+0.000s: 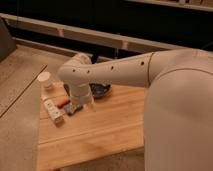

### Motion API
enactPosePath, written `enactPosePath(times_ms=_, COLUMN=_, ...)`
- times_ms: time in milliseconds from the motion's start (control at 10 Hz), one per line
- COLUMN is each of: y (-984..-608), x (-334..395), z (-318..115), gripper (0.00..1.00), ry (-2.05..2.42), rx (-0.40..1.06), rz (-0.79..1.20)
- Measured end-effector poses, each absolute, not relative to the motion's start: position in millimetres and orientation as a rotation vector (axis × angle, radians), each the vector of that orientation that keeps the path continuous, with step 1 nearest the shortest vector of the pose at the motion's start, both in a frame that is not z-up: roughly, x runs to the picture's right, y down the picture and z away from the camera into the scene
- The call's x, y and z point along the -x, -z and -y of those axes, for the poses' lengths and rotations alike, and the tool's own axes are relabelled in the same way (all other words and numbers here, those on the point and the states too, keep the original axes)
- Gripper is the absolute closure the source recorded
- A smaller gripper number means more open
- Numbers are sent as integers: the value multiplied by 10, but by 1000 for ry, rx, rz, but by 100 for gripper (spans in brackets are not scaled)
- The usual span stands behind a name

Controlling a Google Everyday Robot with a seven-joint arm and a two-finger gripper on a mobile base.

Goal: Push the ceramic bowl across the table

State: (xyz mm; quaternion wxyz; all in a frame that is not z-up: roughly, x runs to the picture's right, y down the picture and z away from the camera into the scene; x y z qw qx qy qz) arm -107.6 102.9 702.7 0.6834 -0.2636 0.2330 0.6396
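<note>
Dark shelving (150,20) with a pale rail (100,37) runs across the back, and speckled grey floor (17,100) lies at your 9 o'clock. Your worktop (105,132), light wooden planks with visible grain, fills the middle. Your white arm (125,72) reaches in from 3 o'clock, bends at a rounded joint near the worktop's far edge and points down toward the wood. The pincer (85,101) hangs at its end, well above the worktop, just beside the ceramic bowl (102,90). You cannot tell from this view whether the pincer is spread or pressed together, nor whether it touches the bowl. The bowl sits on the worktop near the far edge, at about 12 o'clock from the worktop's centre; the wrist hides its left part, so only the dark glossy right part shows. At the pincer's 9 o'clock lies a small blue-grey block (74,108), with a red item (62,103) just beyond it and a white box (54,111) nearer the left edge. A white paper cup (45,79) stands upright at the far left corner, around 10 o'clock, well apart from the bowl
</note>
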Motion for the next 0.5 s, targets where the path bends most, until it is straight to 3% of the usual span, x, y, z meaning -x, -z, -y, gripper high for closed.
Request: enactPosePath(times_ms=500, y=-7029, x=1079, z=-1023, gripper=38, ry=-1433, rx=593, rz=-517)
